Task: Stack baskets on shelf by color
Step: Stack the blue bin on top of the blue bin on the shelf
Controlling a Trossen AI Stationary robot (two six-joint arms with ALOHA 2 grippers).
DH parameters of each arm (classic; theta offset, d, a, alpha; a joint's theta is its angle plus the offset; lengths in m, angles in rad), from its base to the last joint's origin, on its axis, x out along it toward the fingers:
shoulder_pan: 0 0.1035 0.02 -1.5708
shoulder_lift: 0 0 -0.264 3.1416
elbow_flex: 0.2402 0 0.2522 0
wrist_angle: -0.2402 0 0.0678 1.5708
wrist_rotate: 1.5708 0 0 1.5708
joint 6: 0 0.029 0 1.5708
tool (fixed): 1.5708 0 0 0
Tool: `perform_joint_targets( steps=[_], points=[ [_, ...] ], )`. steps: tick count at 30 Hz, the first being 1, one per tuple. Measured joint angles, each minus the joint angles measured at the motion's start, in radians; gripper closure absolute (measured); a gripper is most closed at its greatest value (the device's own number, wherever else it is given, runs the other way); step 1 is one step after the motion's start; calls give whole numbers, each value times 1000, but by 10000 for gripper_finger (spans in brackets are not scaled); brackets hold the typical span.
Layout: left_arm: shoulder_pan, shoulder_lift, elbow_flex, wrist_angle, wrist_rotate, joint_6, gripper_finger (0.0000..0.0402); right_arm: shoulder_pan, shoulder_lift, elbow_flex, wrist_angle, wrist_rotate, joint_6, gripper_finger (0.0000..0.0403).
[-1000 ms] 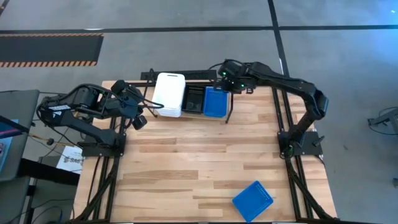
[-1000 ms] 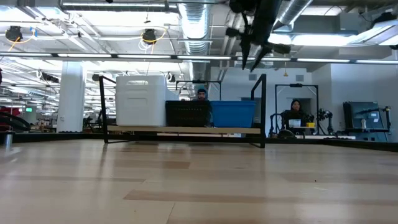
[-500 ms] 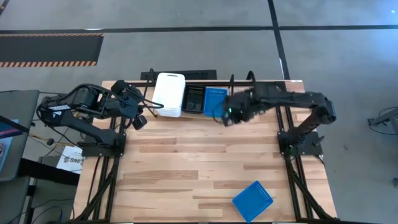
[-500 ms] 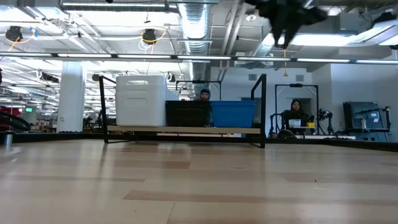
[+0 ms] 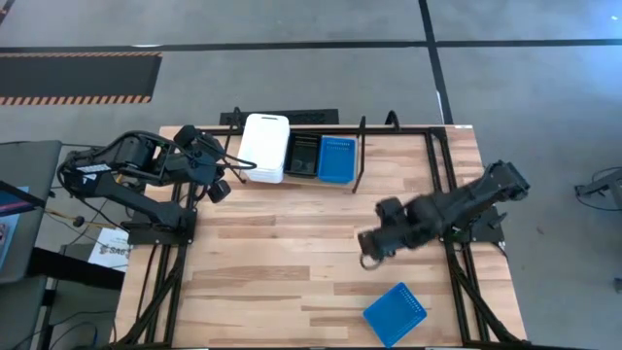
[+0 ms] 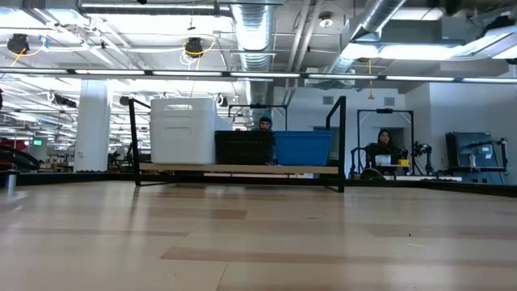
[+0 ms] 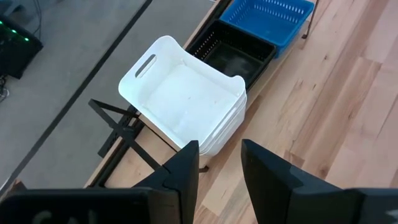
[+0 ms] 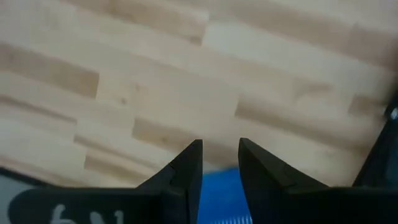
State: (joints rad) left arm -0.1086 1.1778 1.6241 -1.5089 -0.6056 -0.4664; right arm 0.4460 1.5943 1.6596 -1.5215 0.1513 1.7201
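From table height neither arm shows at all, and the loose blue basket (image 5: 396, 314) near the front right corner of the bench (image 5: 292, 253) is out of that low view too. The right wrist camera catches only a sliver of blue between its own fingers, so little of that basket can be made out there. How many white baskets (image 5: 264, 147) are nested in the pile is hard to tell; the left wrist view shows at least two rims.

The bench is pale butcher-block wood on a black frame, standing on a grey concrete floor with a hazard-striped mat (image 5: 78, 76) off to the far left. Beyond the bench is an open workshop with ceiling ducts (image 6: 250, 32), and two people (image 6: 384, 145) sit at desks behind.

The shelf (image 5: 301, 122) runs along the far edge, holding the white pile at left, a black basket (image 5: 303, 156) in the middle and a blue basket (image 5: 337, 158) at right, side by side.

The right claw (image 5: 369, 255) hangs over bare wood right of centre, just beyond the loose blue basket, its fingers a narrow gap apart and holding nothing. The left claw (image 5: 222, 185) waits just left of the white pile, fingers likewise slightly parted and empty.
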Motion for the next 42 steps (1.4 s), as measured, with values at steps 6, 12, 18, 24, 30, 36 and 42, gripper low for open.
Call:
perform_joint_targets(
  steps=[6, 12, 18, 24, 30, 36, 42],
  points=[
    [0, 0, 0, 0, 0, -1, 292, 132, 60, 3, 43, -130, 230, 281],
    [0, 0, 0, 0, 0, 4, 292, 234, 137, 1, 73, -255, 402, 280],
    [0, 0, 0, 0, 0, 18, 292, 316, 208, 1, 108, -267, 428, 279],
    [0, 0, 0, 0, 0, 20, 292, 376, 228, 2, 250, -367, 645, 279],
    [0, 0, 0, 2, 0, 20, 292, 340, 256, 4, 305, -560, 691, 279],
    [0, 0, 0, 4, -1, 36, 292, 329, 298, -1, 249, -548, 698, 279],
    [0, 0, 0, 4, -1, 36, 292, 338, 343, 0, 252, -572, 714, 279]
  ],
)
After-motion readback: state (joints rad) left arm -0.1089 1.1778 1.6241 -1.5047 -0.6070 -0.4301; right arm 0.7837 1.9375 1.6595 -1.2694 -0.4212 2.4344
